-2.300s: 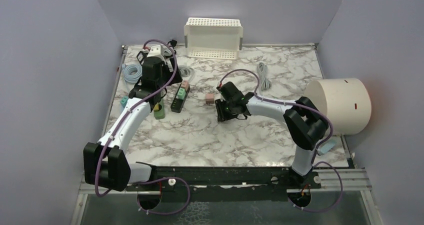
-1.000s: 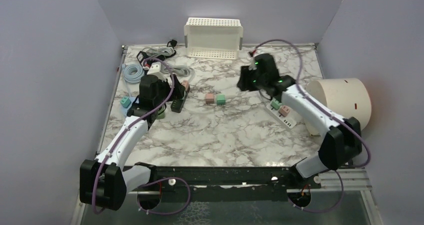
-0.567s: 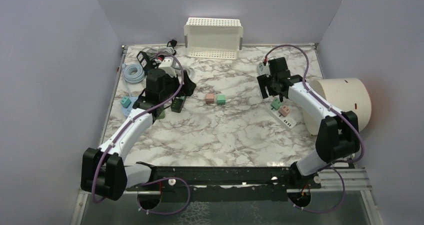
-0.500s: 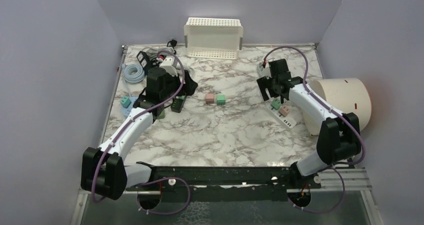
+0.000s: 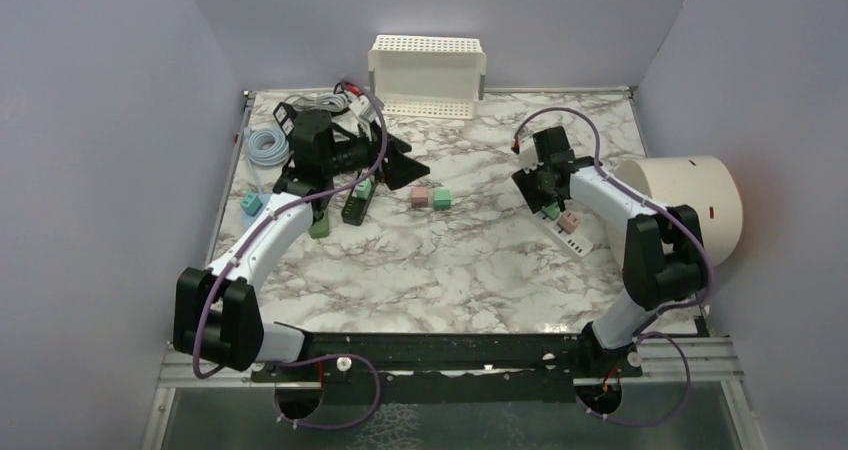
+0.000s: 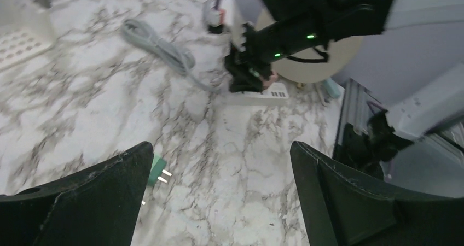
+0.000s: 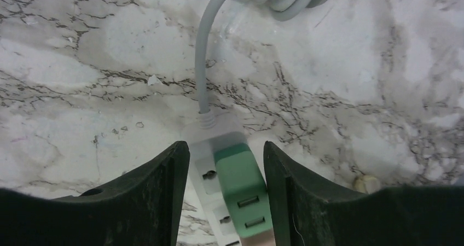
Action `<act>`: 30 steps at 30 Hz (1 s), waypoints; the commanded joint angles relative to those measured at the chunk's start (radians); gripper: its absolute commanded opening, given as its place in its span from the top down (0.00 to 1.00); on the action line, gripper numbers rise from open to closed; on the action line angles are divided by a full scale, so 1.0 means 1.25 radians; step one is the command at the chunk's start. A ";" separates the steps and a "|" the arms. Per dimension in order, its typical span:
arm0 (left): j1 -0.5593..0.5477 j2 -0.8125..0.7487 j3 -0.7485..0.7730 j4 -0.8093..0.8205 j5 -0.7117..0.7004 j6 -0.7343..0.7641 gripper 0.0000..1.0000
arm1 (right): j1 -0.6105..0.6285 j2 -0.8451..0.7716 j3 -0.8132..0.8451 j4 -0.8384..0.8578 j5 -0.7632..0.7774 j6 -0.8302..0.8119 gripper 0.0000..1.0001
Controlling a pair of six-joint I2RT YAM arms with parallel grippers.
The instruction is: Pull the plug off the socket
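Veined marble [image 5: 450,260], left claw [image 6: 219,158] splayed empty, right claw [image 7: 227,147] hovering above boxy plug [image 7: 241,175], not yet gripping

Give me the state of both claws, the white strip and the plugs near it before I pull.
green plug, seated in the white strip.
pink plug, seated in that strip too.
white strip, lying flat, unheld.
right claw, open, hovering above the green plug.
left claw, open and empty.
loose plug, lying unplugged, prongs bare.
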 commanded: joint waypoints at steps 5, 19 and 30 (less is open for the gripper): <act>0.000 0.084 0.177 0.082 0.506 0.005 0.01 | -0.004 0.093 -0.044 -0.015 -0.014 0.088 0.48; -0.018 0.129 0.288 0.083 0.555 -0.008 0.01 | -0.004 -0.146 -0.101 0.015 0.071 0.201 0.47; -0.043 0.180 0.348 0.083 0.579 -0.061 0.01 | -0.004 -0.113 -0.120 -0.061 0.053 0.212 0.49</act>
